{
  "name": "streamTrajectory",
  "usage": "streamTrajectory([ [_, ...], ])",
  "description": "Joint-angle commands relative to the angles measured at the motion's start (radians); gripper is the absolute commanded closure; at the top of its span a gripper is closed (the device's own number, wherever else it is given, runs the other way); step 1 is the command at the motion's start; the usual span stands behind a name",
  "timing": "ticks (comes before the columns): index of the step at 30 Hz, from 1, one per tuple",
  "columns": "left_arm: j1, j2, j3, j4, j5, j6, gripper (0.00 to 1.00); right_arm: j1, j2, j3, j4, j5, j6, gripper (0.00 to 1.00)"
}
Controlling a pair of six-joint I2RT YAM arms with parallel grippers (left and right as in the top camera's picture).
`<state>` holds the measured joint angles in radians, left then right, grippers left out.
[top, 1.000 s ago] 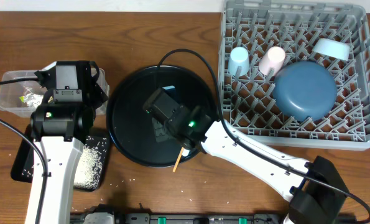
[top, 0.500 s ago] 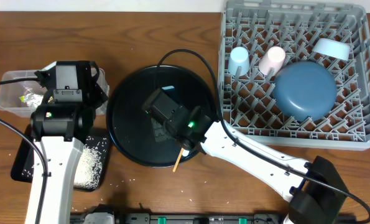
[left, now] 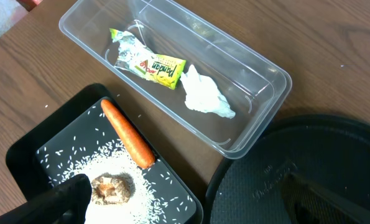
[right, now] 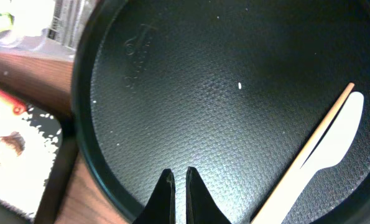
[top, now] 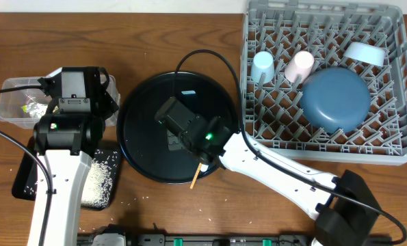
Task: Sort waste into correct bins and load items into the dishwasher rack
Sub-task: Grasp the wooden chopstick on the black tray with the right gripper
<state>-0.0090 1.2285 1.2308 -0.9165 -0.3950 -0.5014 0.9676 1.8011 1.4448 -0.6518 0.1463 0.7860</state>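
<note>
Wooden chopstick [right: 309,143] and pale spoon [right: 340,127] lie together on the round black tray [right: 172,93]; light, stiff, slippery, so pinch mid-shaft; right gripper [right: 175,186] closed, empty; left gripper [left: 191,196] spread wide, empty

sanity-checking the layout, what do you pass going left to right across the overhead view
clear box → round black tray → light-blue cup → pink cup → light-blue bowl

clad in smooth white shells along the left arm [top: 56,184] and right arm [top: 278,169], with chunky black joint housings; trailing thick black cables [top: 210,58]; lit by a small green lamp [top: 208,137] at the right wrist; tipped with slim black fingers [right: 165,198].
</note>
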Motion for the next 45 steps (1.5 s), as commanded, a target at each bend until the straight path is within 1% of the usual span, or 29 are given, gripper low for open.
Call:
streamTrajectory([
  [1, 0.004, 0.0, 0.001, -0.003, -0.006, -0.016, 0.02, 0.009, 0.034, 0.013, 0.011, 0.025, 0.021, 0.99],
  [19, 0.004, 0.0, 0.001, -0.003, -0.006, -0.016, 0.02, 0.009, 0.07, 0.013, 0.025, 0.029, 0.021, 0.99],
  [23, 0.004, 0.0, 0.001, -0.003, -0.006, -0.016, 0.02, 0.009, 0.07, 0.013, 0.01, -0.004, 0.015, 0.99],
  [27, 0.004, 0.0, 0.001, -0.003, -0.006, -0.016, 0.02, 0.004, 0.051, 0.014, -0.007, -0.047, -0.047, 0.99],
  [37, 0.004, 0.0, 0.001, -0.003, -0.006, -0.016, 0.02, -0.031, -0.076, 0.055, -0.048, -0.099, -0.05, 0.99],
  [42, 0.004, 0.0, 0.001, -0.003, -0.006, -0.016, 0.02, -0.023, -0.064, 0.059, -0.061, -0.098, -0.05, 0.99],
  [45, 0.004, 0.0, 0.001, -0.003, -0.006, -0.016, 0.02, -0.008, -0.026, 0.058, -0.093, -0.096, -0.014, 0.99],
])
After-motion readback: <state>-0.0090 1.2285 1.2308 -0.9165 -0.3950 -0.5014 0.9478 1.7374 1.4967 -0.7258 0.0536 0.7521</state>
